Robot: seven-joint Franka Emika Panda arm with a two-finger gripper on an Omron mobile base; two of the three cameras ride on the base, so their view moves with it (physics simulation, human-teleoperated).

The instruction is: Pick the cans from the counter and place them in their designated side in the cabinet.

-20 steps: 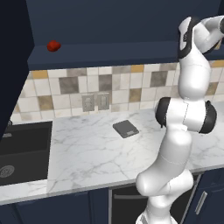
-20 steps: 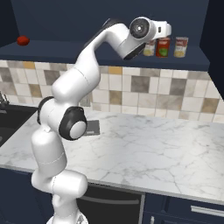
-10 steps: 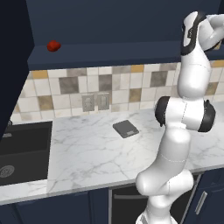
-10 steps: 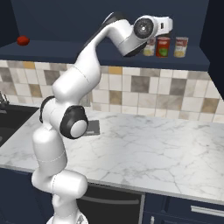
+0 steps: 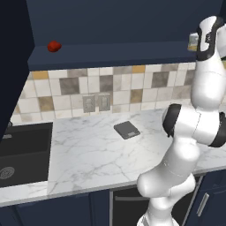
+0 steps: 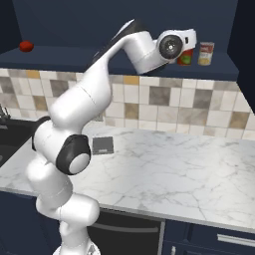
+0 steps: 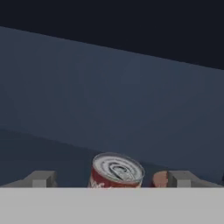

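Navy cabinet (image 6: 124, 56) shelf, labelled can (image 6: 205, 53) rightward, red can (image 7: 116, 171) between wide fingers (image 7: 41, 179)

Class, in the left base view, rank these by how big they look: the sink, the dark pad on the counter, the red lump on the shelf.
1. Sink, cut off by the frame edge.
2. Dark pad.
3. Red lump; it sits farther away, so true size is unsure.

gripper (image 7: 111, 179): finger tips at lower left and lower right of the frame, set wide apart | red can (image 7: 116, 171): bottom centre, between the tips, touching neither, silver ring-pull top tilted toward the camera | reddish patch just right of it, too small to identify | cabinet (image 7: 109, 96): dark navy panel behind, darker toward the top
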